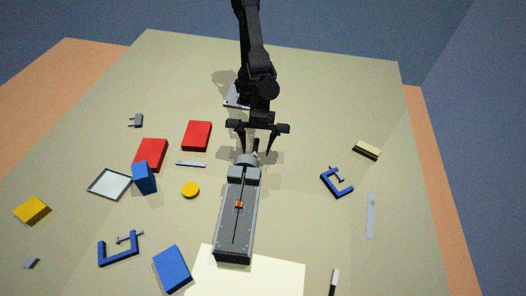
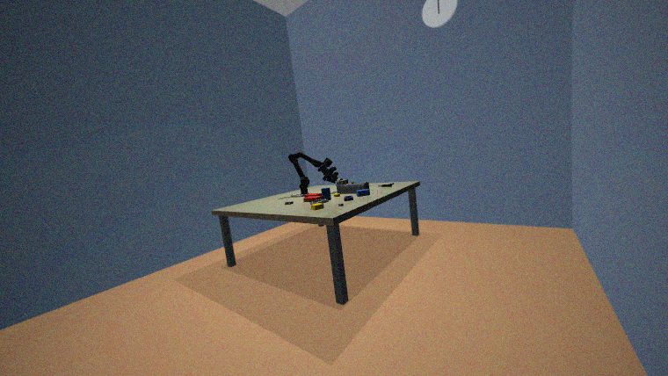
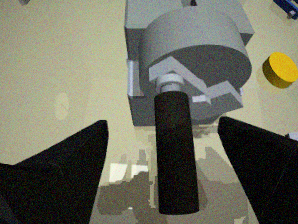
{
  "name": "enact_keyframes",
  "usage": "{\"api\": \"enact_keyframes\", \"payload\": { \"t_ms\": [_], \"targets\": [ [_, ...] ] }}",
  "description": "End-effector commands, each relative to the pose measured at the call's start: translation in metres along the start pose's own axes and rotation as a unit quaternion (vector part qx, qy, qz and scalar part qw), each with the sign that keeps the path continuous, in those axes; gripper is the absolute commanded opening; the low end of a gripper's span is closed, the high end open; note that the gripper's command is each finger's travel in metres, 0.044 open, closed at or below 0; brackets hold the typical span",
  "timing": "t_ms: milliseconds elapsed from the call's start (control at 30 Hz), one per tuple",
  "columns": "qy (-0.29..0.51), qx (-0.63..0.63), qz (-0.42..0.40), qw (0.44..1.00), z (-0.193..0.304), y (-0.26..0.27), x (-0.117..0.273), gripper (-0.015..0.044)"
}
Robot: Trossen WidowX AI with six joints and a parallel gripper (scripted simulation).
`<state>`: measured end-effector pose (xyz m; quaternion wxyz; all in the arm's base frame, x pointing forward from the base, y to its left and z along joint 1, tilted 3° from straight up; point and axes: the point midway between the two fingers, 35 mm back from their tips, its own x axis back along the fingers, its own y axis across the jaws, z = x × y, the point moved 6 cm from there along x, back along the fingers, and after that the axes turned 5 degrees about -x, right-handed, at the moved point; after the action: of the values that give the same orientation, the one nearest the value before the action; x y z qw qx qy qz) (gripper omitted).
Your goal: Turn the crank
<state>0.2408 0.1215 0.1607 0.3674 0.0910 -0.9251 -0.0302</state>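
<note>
The machine [image 1: 246, 220] [image 2: 352, 188] [image 3: 200, 30] is a long dark grey slide bed with a round grey hub [image 1: 246, 160] at its arm-side end. A light grey crank arm carries a black handle [image 1: 256, 141] [image 3: 176, 155], which points toward the arm. The small red pointer [image 1: 239, 204] sits between the orange-yellow zero marks in the top view; too small to tell whether it is exactly level. My gripper [image 1: 255, 153] [image 3: 164, 125] is open, its fingers on either side of the handle with a gap on both sides, touching nothing. In the wrist view the pointer is out of frame.
Left of the machine are a yellow disc [image 1: 189, 189], a grey bar [image 1: 190, 164], two red blocks, a standing blue block [image 1: 144, 178] and a tray. A blue clamp [image 1: 333, 187] and a tan block [image 1: 366, 149] lie right. A white sheet [image 1: 272, 275] lies under its far end.
</note>
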Motion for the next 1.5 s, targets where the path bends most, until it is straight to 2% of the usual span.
{"api": "enact_keyframes", "payload": {
  "t_ms": [0,300,1467],
  "targets": [
    [0.003,-0.001,0.004,1.000,0.0022,-0.0008,-0.0020,0.0230],
    [0.003,-0.001,0.004,1.000,0.0022,-0.0008,-0.0020,0.0000],
    [0.003,-0.001,0.004,1.000,-0.0047,-0.0077,0.0045,0.0000]
  ]
}}
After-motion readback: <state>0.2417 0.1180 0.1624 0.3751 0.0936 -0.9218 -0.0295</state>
